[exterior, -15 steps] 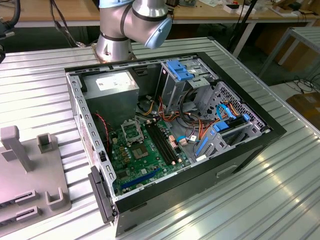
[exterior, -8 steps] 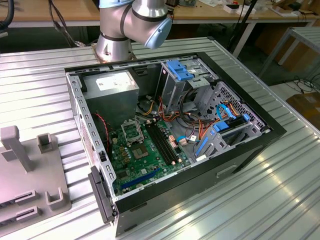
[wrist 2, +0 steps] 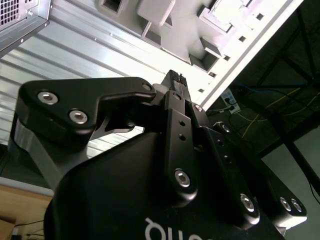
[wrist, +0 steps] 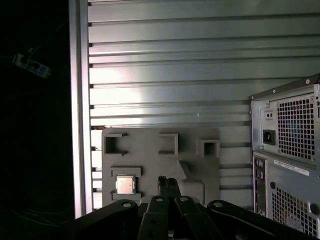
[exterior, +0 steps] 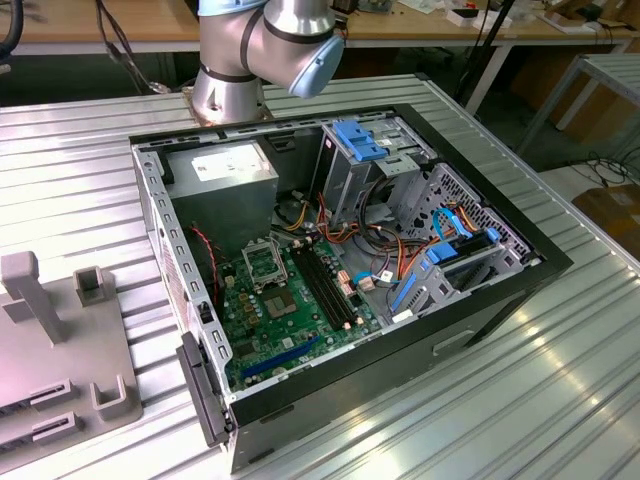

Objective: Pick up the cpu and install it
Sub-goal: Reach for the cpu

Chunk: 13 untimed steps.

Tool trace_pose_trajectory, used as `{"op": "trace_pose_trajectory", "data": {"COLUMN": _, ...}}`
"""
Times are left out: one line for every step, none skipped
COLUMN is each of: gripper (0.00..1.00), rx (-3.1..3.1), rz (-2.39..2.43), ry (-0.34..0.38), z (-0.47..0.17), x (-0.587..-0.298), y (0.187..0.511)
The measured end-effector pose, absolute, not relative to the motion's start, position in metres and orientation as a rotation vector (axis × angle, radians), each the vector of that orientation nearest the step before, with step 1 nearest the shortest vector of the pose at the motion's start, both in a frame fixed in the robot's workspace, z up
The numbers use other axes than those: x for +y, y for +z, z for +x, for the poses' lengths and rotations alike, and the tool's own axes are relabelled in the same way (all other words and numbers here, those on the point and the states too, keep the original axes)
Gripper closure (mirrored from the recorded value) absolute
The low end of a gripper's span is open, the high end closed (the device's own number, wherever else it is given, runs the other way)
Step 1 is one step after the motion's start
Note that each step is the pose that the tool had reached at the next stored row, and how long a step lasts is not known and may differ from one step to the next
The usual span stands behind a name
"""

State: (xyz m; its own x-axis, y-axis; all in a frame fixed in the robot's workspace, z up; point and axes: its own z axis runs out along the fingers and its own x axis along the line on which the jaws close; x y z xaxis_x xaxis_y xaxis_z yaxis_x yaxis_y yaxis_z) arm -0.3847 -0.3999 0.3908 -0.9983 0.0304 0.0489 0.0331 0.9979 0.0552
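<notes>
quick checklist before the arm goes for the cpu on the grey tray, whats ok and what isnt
1. The cpu lies flat in its recess of the grey tray: ok.
2. The gripper is empty: ok, nothing is held in both wrist views.
3. The gripper is opened for a grasp: not ok, it looks shut.
4. The gripper is lined up over the cpu: not ok, the chip lies apart from it, untouched.
5. The socket inside the computer case is ready to take the chip: cannot tell from the exterior view.
</notes>
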Motion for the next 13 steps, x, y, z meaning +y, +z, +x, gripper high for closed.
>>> {"op": "trace_pose_trajectory", "data": {"gripper": 0.89, "rx": -3.092, "rz": -0.049, "ry": -0.087, "z": -0.386, "x": -0.400, "y": 0.391}}
{"op": "trace_pose_trajectory", "data": {"gripper": 0.89, "rx": -3.092, "rz": -0.049, "ry": -0.087, "z": -0.387, "x": -0.400, "y": 0.391}}
{"op": "trace_pose_trajectory", "data": {"gripper": 0.89, "rx": -3.092, "rz": -0.049, "ry": -0.087, "z": -0.388, "x": -0.400, "y": 0.391}}
{"op": "trace_pose_trajectory", "data": {"gripper": 0.89, "rx": -3.092, "rz": -0.049, "ry": -0.087, "z": -0.389, "x": -0.400, "y": 0.391}}
{"op": "trace_pose_trajectory", "data": {"gripper": 0.89, "rx": -3.092, "rz": -0.049, "ry": -0.087, "z": -0.390, "x": -0.400, "y": 0.391}}
{"op": "trace_pose_trajectory", "data": {"gripper": 0.89, "rx": -3.092, "rz": -0.049, "ry": -0.087, "z": -0.392, "x": -0.400, "y": 0.391}}
{"op": "trace_pose_trajectory", "data": {"gripper": 0.89, "rx": -3.092, "rz": -0.049, "ry": -0.087, "z": -0.394, "x": -0.400, "y": 0.391}}
{"op": "trace_pose_trajectory", "data": {"gripper": 0.89, "rx": -3.092, "rz": -0.049, "ry": -0.087, "z": -0.395, "x": -0.400, "y": 0.391}}
{"op": "trace_pose_trajectory", "data": {"gripper": 0.89, "rx": -3.092, "rz": -0.049, "ry": -0.087, "z": -0.397, "x": -0.400, "y": 0.391}}
{"op": "trace_pose_trajectory", "data": {"gripper": 0.89, "rx": -3.092, "rz": -0.049, "ry": -0.087, "z": -0.398, "x": -0.400, "y": 0.391}}
{"op": "trace_pose_trajectory", "data": {"gripper": 0.89, "rx": -3.092, "rz": -0.049, "ry": -0.087, "z": -0.399, "x": -0.400, "y": 0.391}}
{"op": "trace_pose_trajectory", "data": {"gripper": 0.89, "rx": -3.092, "rz": -0.049, "ry": -0.087, "z": -0.400, "x": -0.400, "y": 0.391}}
{"op": "trace_pose_trajectory", "data": {"gripper": 0.89, "rx": -3.092, "rz": -0.049, "ry": -0.087, "z": -0.401, "x": -0.400, "y": 0.391}}
